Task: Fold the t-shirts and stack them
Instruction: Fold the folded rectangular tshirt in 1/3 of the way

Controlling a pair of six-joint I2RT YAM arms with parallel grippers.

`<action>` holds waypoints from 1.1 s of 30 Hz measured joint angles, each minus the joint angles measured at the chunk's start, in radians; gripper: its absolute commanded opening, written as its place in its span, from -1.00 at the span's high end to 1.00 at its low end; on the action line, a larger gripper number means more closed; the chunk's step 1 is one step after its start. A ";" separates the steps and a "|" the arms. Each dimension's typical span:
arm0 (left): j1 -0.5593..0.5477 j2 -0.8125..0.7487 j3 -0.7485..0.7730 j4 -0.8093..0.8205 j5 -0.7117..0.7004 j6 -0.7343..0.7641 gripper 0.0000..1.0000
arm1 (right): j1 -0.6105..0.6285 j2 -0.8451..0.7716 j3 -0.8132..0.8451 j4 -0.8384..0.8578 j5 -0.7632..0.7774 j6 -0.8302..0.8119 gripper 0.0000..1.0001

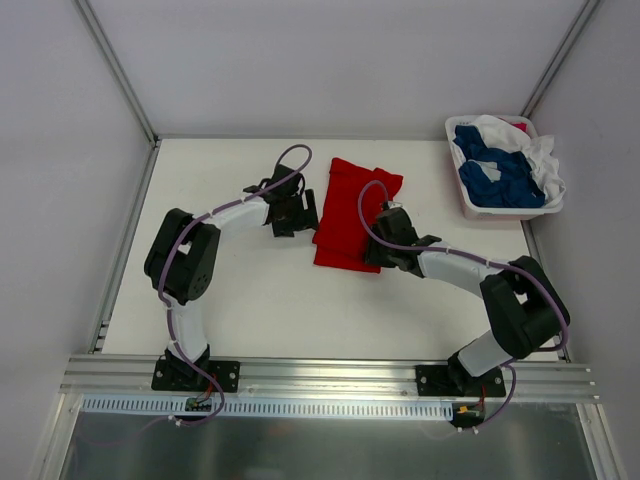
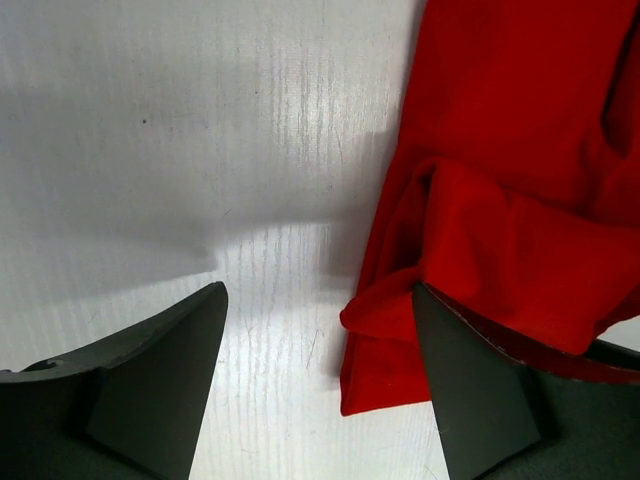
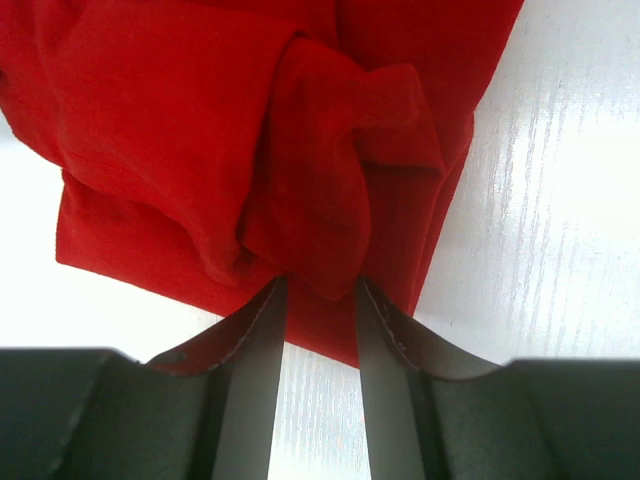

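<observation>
- Up close on the left wrist view, the left gripper has its jaws spread wide and straddles the left edge of the red t-shirt. 1 jaw is over bare table, the other sits right against a loose flap of hem, and nothing is clamped.
- It should get every layer of that edge between the jaws before it closes. Biting only the top flap would probably peel 1 layer away and undo the fold.
- In the centre, the red t-shirt lies on the table between the 2 arms. It is already narrowed into a strip running away from the bases, and the end nearer the bases is rumpled.
- On the right, the right gripper has its jaws drawn close together, pinching a bunched wad of red near the shirt's near right corner.
- The step in hand looks like the next fold of this strip, with each arm taking 1 side.
- It would go best with both grips lifting level and moving together, low over the cloth, so the strip neither twists nor drags across the table.
- The right-hand pinch holds a lump rather than a flat edge, so a ridge could get pressed into the fold and the cloth may need flattening on release.
- At far right, the white basket holds the blue t-shirts and a white t-shirt in an unfolded heap, well apart from the red one. Most of the stacking is still to do.
</observation>
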State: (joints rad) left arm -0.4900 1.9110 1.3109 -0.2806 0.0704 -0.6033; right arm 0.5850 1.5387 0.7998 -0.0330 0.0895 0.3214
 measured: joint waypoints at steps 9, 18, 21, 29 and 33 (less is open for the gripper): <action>-0.014 0.000 -0.068 0.053 0.035 -0.041 -0.44 | 0.000 0.014 0.000 0.001 0.000 0.000 0.29; -0.048 -0.002 -0.076 0.087 0.057 -0.071 -0.31 | 0.000 0.016 0.000 0.001 0.000 0.000 0.45; -0.052 -0.002 -0.076 0.090 0.058 -0.080 -0.18 | 0.000 0.016 0.000 0.001 0.000 0.000 0.54; -0.055 -0.002 -0.076 0.094 0.060 -0.089 0.02 | 0.000 0.017 0.000 0.004 -0.001 0.001 0.61; -0.055 -0.002 -0.076 0.095 0.060 -0.089 -0.06 | 0.000 0.017 0.000 0.016 -0.001 0.003 0.45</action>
State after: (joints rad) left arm -0.5446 1.9091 1.2354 -0.1856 0.1299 -0.6918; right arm 0.5850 1.5555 0.8001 -0.0170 0.0883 0.3244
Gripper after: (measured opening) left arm 0.519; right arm 0.246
